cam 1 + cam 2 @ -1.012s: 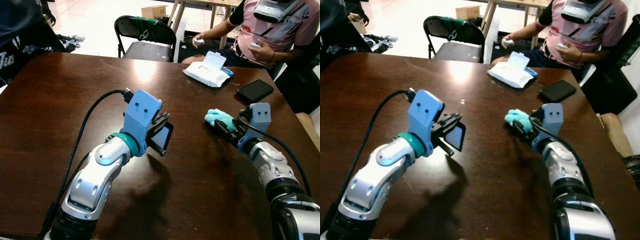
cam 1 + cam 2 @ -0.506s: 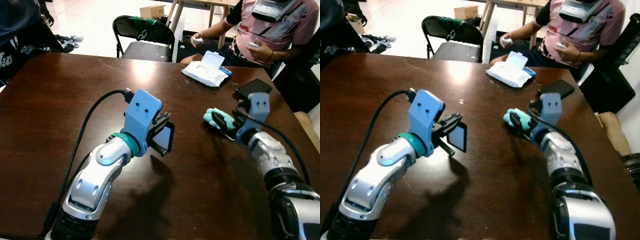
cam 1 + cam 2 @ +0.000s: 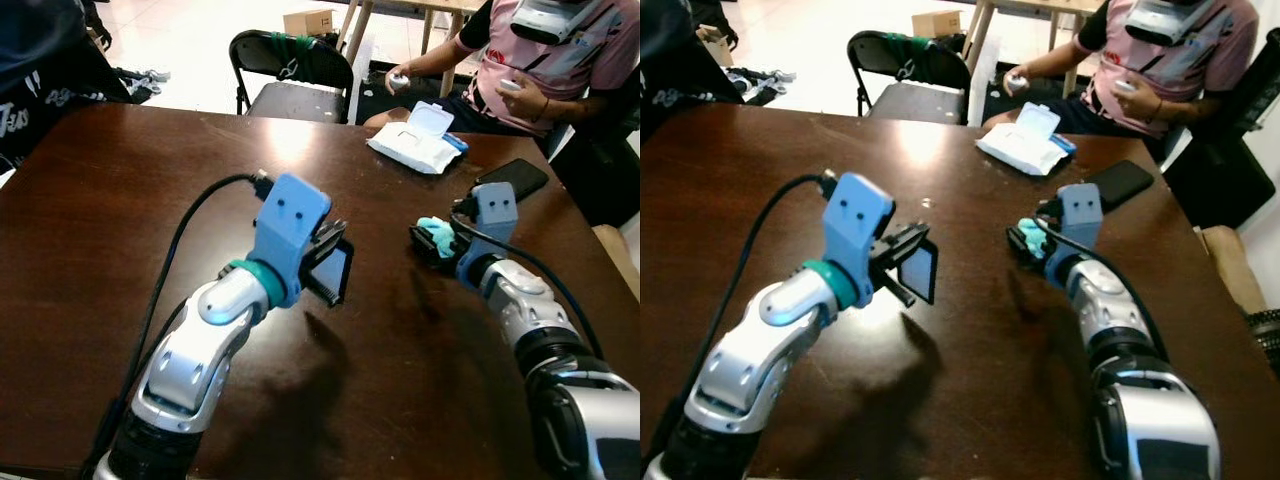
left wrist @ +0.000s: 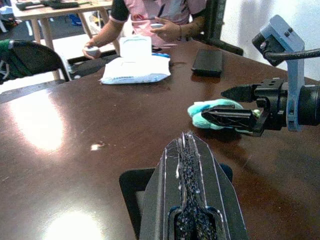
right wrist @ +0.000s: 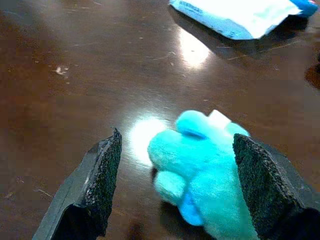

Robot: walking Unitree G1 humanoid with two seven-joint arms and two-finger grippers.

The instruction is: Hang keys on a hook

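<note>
the table (image 3: 120, 200) is dark glossy wood, throwing back bright glare. on it, the turquoise keyring toy (image 5: 207, 165) looks soft and plush; the gripper pads (image 5: 102, 185) beside it look rough, matt black.

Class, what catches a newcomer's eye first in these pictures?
A fluffy turquoise plush keychain lies on the dark brown wooden table, between the open black fingers of the right hand. To its left, the left hand holds a flat black plate upright above the table.

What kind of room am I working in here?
Likely a home dining or work area: a dark wooden table, a folding chair on a tiled floor, and a seated person opposite.
</note>
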